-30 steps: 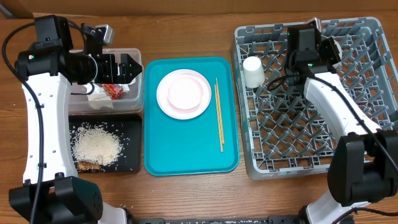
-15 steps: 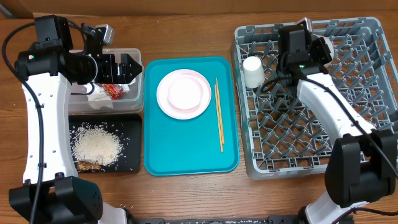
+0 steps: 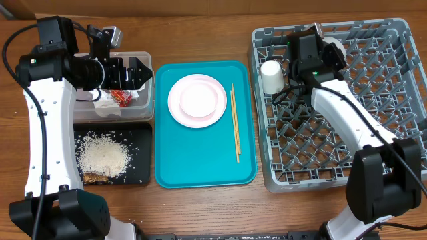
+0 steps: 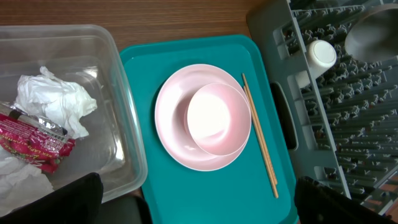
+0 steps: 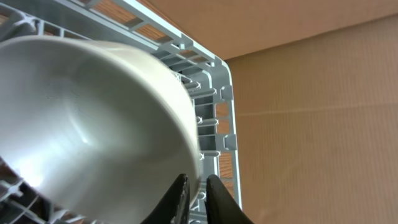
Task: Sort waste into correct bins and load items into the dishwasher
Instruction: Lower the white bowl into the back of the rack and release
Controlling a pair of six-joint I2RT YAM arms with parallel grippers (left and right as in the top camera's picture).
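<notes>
My right gripper [image 3: 331, 52] is opening at the rim of the white bowl [image 5: 87, 124], its fingertips [image 5: 180, 183] slightly apart, and is letting it go over the far part of the grey dish rack [image 3: 373, 133]. A white cup [image 3: 271, 77] stands in the rack's left corner. My left gripper [image 3: 140, 73] is open and empty above the right edge of the clear tub [image 3: 143, 57], which holds crumpled napkins [image 4: 53, 102] and the red wrapper [image 4: 31, 146]. The pink bowl [image 4: 217, 118] sits on the pink plate [image 4: 171, 124], with chopsticks [image 4: 261, 143] beside them.
The plate, pink bowl and chopsticks lie on a teal serving tray [image 3: 200, 160] between the bins and the rack. The black tray [image 3: 143, 167] at the front left holds white rice [image 3: 103, 157] and brown scraps. Cardboard stands behind the rack.
My right gripper has moved left over the rack's far part with the white bowl in it. The left arm has not moved.
</notes>
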